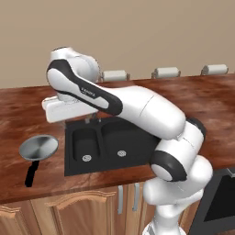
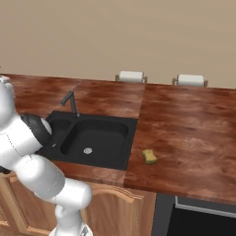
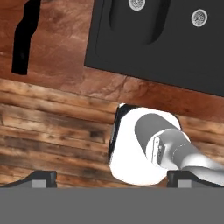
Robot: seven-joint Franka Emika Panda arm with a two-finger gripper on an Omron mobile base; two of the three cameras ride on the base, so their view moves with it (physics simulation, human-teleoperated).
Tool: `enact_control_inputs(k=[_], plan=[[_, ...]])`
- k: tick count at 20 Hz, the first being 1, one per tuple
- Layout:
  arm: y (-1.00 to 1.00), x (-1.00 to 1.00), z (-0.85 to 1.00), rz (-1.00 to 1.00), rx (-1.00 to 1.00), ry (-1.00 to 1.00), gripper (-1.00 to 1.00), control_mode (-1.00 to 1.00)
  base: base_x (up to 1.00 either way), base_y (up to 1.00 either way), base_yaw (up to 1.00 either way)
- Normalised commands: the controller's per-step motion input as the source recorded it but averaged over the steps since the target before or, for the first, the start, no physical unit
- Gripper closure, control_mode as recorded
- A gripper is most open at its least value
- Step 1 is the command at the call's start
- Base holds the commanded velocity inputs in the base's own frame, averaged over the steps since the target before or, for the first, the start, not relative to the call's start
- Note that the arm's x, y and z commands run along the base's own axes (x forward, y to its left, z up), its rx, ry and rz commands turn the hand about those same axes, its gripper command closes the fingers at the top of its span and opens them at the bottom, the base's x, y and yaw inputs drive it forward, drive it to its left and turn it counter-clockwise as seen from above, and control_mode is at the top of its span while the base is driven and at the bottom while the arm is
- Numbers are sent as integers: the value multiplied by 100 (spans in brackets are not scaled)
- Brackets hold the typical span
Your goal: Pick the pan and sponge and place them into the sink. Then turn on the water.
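From the left base view, the pan (image 1: pixel 39 147) sits on the counter (image 1: pixel 18 124) just left of the sink (image 1: pixel 108 142), its black handle pointing toward the front edge; my hand hangs above the sink's back left corner, over the faucet area, well apart from the pan. I'd judge nothing is picked yet, so the first risk is in my swing left: coming down low, I could clip the faucet or nudge the pan by its rim and spin it toward the edge. From the right base view, the sponge (image 2: pixel 149 156) lies on the counter just right of the sink, near the front edge, and both basins are bare with no water running from the faucet (image 2: pixel 70 102). A careless push there could slide the sponge off the front. From the hand view, my gripper (image 3: pixel 111 178) has its two tips spread wide with nothing between them, looking down at the pan's handle, the sink's front wall and the floor beyond. The handle is thin, so a grasp off its middle could let the pan tilt and slip as I lift
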Motion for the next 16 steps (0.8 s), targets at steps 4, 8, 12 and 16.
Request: enact_control_inputs(k=[4, 8, 12, 16], plan=[[43, 6, -26, 3, 3, 2, -100, -100, 0, 0, 0], [40, 10, -26, 0, 6, 1, -100, -100, 0, 0, 0], [40, 12, -25, -2, 6, 0, -100, -100, 0, 0, 0], [37, 11, -25, -3, 5, 0, -100, -100, 0, 0, 0]])
